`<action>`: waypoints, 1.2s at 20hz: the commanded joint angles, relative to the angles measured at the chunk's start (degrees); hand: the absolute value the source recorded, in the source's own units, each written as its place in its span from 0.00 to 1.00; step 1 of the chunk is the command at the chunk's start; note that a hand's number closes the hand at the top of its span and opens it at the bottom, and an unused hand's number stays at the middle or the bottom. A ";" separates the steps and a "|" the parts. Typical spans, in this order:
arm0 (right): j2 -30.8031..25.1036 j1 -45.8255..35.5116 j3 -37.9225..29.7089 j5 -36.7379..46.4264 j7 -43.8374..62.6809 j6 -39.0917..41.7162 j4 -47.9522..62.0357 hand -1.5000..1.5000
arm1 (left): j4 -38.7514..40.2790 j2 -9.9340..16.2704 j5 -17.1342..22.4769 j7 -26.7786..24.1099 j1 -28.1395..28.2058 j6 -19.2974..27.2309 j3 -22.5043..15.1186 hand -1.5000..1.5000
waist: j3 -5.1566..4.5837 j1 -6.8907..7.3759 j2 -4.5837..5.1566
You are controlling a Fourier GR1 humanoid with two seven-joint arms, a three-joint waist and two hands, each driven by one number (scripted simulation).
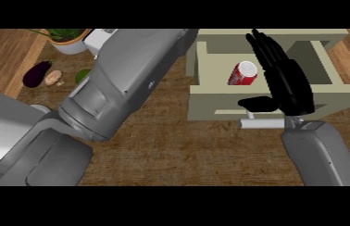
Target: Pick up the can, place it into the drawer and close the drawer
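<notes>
The red can (pixel 242 73) lies tilted inside the open drawer (pixel 205 100), toward its middle, resting on the pale floor of the compartment. Just to its right the right robot hand (pixel 284 79) hangs over the drawer, fingers straight and held together pointing far, thumb stuck out to the left above the drawer's near wall; it touches nothing that can be made out, and the can lies free beside the fingers. The white handle (pixel 261 123) shows below the thumb, partly covered by the wrist.

The left forearm fills the left half of the view, and the left robot hand is not visible. At the far left on the desk (pixel 205 160) lie an eggplant (pixel 37 74), a mushroom (pixel 53 78) and a potted plant (pixel 67 39), the plant partly cut off by the top edge of the view.
</notes>
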 commanded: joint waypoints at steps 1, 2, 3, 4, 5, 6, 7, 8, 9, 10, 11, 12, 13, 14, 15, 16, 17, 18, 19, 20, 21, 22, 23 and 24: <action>1.66 -2.67 0.72 4.92 -5.30 -7.54 12.32 0.00 | -0.98 2.55 -0.08 2.08 -0.45 -2.01 0.86 0.00 | 0.01 1.31 -0.17; 1.23 -4.82 -0.49 4.39 -5.60 -6.98 14.72 0.00 | -0.98 0.71 -0.47 -2.68 3.33 -0.94 1.14 0.00 | 0.00 0.89 -0.07; 3.09 -6.04 0.19 5.87 -6.14 -9.87 18.22 0.00 | -0.43 3.02 -0.81 0.97 -0.04 -1.25 0.99 0.00 | 0.03 1.29 -0.01; 2.05 -6.63 -1.26 5.30 -6.20 -9.04 19.03 0.00 | -2.26 1.72 -1.18 0.68 2.75 -0.18 0.73 0.00 | -0.02 1.26 -0.54; 3.39 -10.37 -2.06 5.73 -6.70 -11.46 23.45 0.00 | -1.11 4.19 -1.51 0.27 2.08 -2.17 0.70 0.00 | 0.01 1.83 -0.03; 5.39 -9.95 -0.27 8.05 -5.71 -13.36 24.73 0.00 | -0.83 5.00 -1.21 3.06 -0.62 -1.03 1.46 0.00 | 0.01 1.40 -0.15; 4.10 -12.07 -3.43 6.75 -7.64 -15.13 29.25 0.00 | -2.46 4.43 -2.04 2.16 2.13 -1.95 0.23 0.00 | 0.00 2.43 -0.30; 5.18 -12.37 -2.62 8.94 -7.81 -17.98 32.21 0.00 | -2.60 2.98 -2.39 2.06 1.97 -0.33 0.11 0.00 | 0.01 2.29 -0.25; 5.25 -16.06 -3.46 9.37 -5.00 -16.53 33.00 0.00 | -3.54 6.59 -1.98 2.39 3.48 -3.33 0.66 0.00 | -0.04 2.77 -0.41; 5.43 -18.51 -3.58 10.98 -4.42 -17.73 36.23 0.00 | -4.45 3.87 -2.14 2.22 4.44 -1.37 0.31 0.00 | -0.05 3.19 -0.45; 4.73 -19.54 -5.65 10.17 -6.07 -20.84 38.30 0.00 | -3.16 6.72 -2.67 2.08 4.22 -3.39 0.26 0.00 | 0.00 3.01 0.02; 6.47 -16.80 -4.10 11.95 -5.09 -23.13 37.52 0.00 | -6.61 6.59 -2.56 4.26 5.85 -2.55 0.05 0.00 | -0.06 2.90 -0.90; 5.96 -19.89 -6.05 11.45 -6.19 -25.00 42.10 0.00 | -6.77 6.33 -2.72 4.32 5.64 -1.68 -0.04 0.00 | -0.02 3.83 -0.58; 5.89 -21.89 -6.72 11.54 -6.09 -25.48 44.02 0.00 | -7.63 7.24 -3.09 4.81 5.80 -2.36 -0.26 0.00 | -0.03 3.65 -0.56; 5.24 -22.85 -7.37 11.63 -7.34 -27.20 45.82 0.00 | -7.89 9.24 -2.95 5.72 5.19 -3.68 0.13 0.00 | -0.01 3.70 -0.40; 5.41 -25.60 -8.08 12.11 -6.18 -27.87 47.93 0.00 | -9.41 7.09 -2.41 5.42 7.13 -2.46 0.23 0.00 | -0.03 4.78 -0.45; 5.17 -25.89 -8.48 11.88 -8.80 -29.93 50.70 0.00 | -8.65 7.12 -3.60 6.15 6.80 -2.68 -0.78 0.00 | 0.01 4.02 -0.15; 5.46 -28.25 -8.37 13.03 -6.14 -28.98 51.49 0.00 | -9.90 10.42 -3.40 8.18 6.88 -4.35 -0.54 0.00 | -0.04 4.48 -0.48; 6.41 -28.43 -8.89 13.27 -6.68 -32.02 54.39 0.00 | -10.88 9.08 -3.53 8.92 6.34 -2.98 -0.86 0.00 | 0.00 5.33 -0.28; 6.28 -29.56 -9.33 13.27 -6.74 -32.53 55.69 0.00 | -12.78 7.91 -3.90 9.11 7.39 -1.72 -1.47 0.00 | -0.02 5.41 -0.51; 6.89 -33.04 -9.92 13.08 -5.96 -32.72 56.56 0.00 | -11.92 10.26 -3.60 5.83 9.53 -5.32 -0.60 0.00 | -0.03 5.39 0.22; 3.56 -33.65 -10.83 12.96 -7.53 -31.69 58.66 0.00 | -13.25 10.32 -3.77 7.14 10.18 -3.91 -0.84 0.00 | -0.03 5.52 -0.08; 4.87 -34.36 -10.63 13.49 -8.07 -34.01 60.38 0.00 | -13.57 9.42 -3.87 7.19 10.73 -4.12 -1.11 0.00 | -0.01 5.63 0.18; 4.75 -35.57 -11.32 13.07 -7.79 -33.78 61.60 0.00 | -14.55 10.54 -4.36 8.66 10.56 -3.54 -1.53 0.00 | -0.01 5.88 -0.03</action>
